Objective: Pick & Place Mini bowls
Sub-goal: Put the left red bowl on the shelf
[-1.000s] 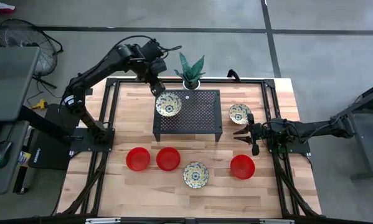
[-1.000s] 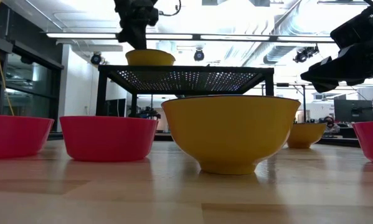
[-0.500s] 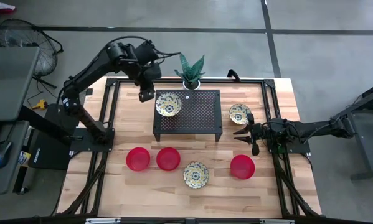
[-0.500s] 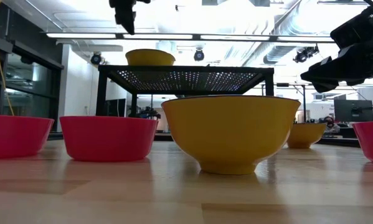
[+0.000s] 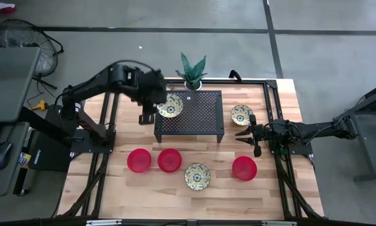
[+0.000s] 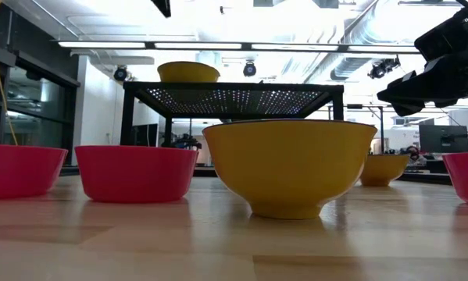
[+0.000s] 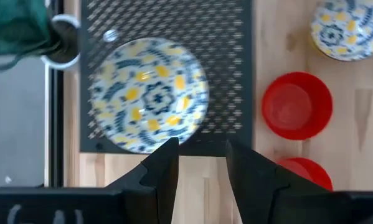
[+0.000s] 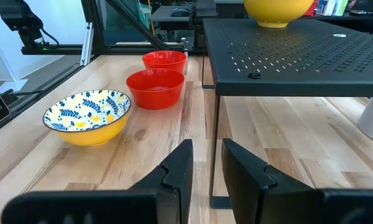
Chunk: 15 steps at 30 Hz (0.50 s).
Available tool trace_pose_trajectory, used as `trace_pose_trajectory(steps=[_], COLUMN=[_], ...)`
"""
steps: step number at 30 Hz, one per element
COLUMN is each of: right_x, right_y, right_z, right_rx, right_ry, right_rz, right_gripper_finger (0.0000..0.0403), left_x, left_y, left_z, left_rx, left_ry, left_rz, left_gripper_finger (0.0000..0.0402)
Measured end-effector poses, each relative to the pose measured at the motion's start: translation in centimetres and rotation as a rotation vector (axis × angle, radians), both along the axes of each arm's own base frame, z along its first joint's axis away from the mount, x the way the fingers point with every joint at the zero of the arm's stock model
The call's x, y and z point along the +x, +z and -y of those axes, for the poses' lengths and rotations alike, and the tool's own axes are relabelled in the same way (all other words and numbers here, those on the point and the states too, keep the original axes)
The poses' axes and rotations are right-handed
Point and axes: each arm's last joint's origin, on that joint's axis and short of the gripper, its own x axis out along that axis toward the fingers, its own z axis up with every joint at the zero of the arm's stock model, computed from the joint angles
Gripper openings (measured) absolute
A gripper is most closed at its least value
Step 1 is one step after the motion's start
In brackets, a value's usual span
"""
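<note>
Left claw (image 7: 202,165) (open, empty) higher than and beside patterned bowl (image 5: 169,105) on rack (image 5: 200,116).

In the low view the left gripper (image 6: 162,6) is cut off by the top edge, only a dark tip showing. The near patterned bowl (image 6: 290,168) hides much of the rack's (image 6: 234,95) legs, and the rightmost red bowl (image 6: 465,178) runs off the frame.

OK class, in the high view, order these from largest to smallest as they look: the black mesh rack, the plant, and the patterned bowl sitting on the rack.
1. Black mesh rack, clearly largest.
2. Plant.
3. Patterned bowl on the rack, a little smaller than the plant's leaf spread; the two look close.
</note>
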Motion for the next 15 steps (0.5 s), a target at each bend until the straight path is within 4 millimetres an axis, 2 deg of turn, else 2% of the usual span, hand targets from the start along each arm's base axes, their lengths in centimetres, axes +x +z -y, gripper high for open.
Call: trace_pose_trajectory(steps=[8,12,15], right_x=[0.0,0.0,0.0], right_y=[0.0,0.0,0.0], right_z=[0.0,0.0,0.0], right_rx=[0.0,0.0,0.0], right_ry=[0.0,0.0,0.0], right_rz=[0.0,0.0,0.0], right_gripper_finger=[0.0073,0.0073,0.0073], left_x=[0.1,-1.6,-2.8], left_y=[0.0,0.0,-1.6], left_z=[6.2,9.5,11.8], left_rx=[0.054,0.069,0.072], left_ry=[-0.107,-0.151,-0.161], left_rz=[0.013,0.031,-0.007], left_gripper_finger=[0.0129,0.0129,0.0129])
